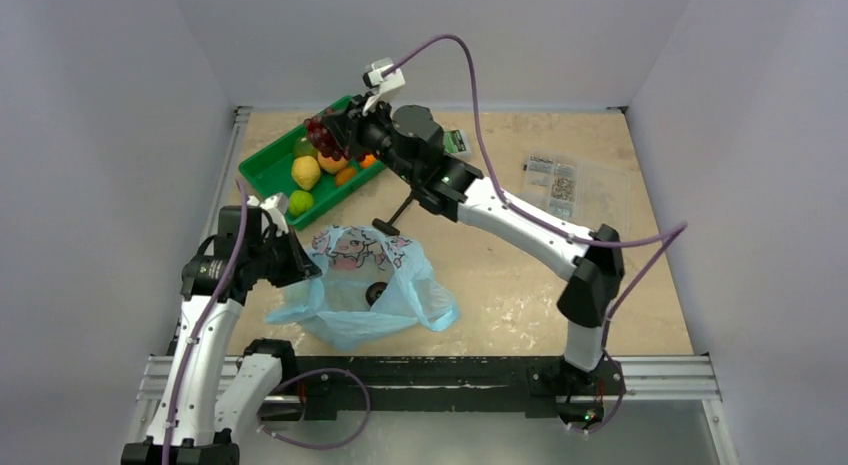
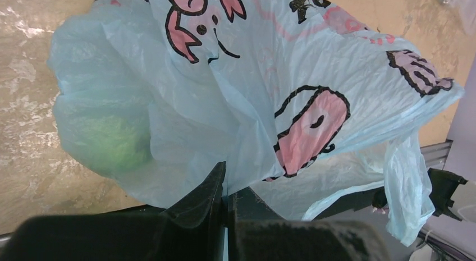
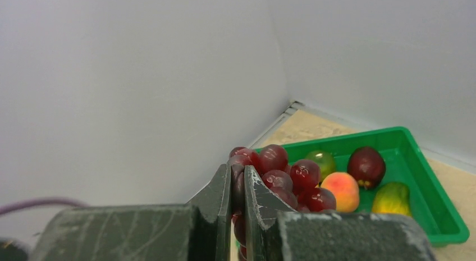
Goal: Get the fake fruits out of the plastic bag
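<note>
Noted thin, crinkly translucent plastic bag (image 2: 168, 104), glossy smooth plastic grape bunch (image 3: 292, 179), shiny green plastic tray (image 3: 435, 207) & mottled stone-look tabletop (image 1: 520, 285) w/ slight sheen.

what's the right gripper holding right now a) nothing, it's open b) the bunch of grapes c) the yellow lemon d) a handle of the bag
b: the right gripper is shut on the grape bunch above the green tray, while the left gripper pinches the plastic bag.
</note>
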